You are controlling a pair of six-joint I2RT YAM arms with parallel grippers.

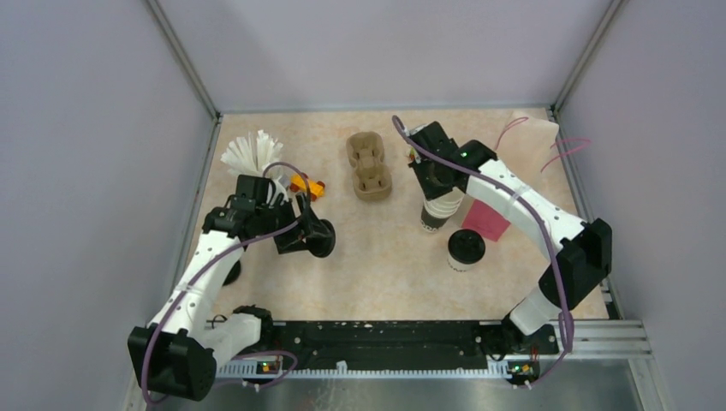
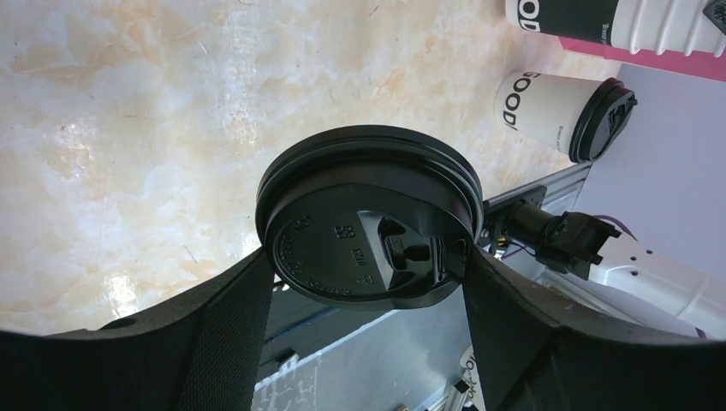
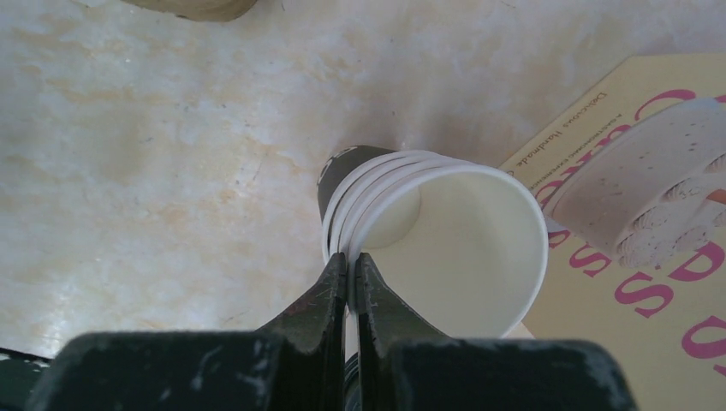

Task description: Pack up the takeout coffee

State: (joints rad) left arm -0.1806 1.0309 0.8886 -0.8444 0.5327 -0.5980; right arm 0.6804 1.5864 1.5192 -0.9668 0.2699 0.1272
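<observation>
The left end effector [image 2: 368,261] is closed on a black lid [image 2: 368,197], held by its edge between the two fingers [image 2: 227,321] with its flat face turned toward the wrist camera. In the top view this lid sits at 9 o'clock from the centre of the tabletop [image 1: 385,278]; it is held clear of the surface. The right end effector [image 3: 351,261] is closed, pinching the rim of the top cup [image 3: 467,231] between both fingers. That cup is nested in a stack of cups [image 1: 439,210], which stands open and unlidded at 3 o'clock from the tabletop centre. A second cup with a lid fitted [image 1: 466,249] stands upright on the tabletop at 4 o'clock from the stack, near it but apart. A pink card [image 1: 490,221] lies flat at 3 o'clock from the stack. The brown pulp tray [image 1: 369,167] rests at 10 o'clock from the stack, both of its holes vacant. A cup of white sticks [image 1: 251,154] stands at 10 o'clock from the left end effector.
</observation>
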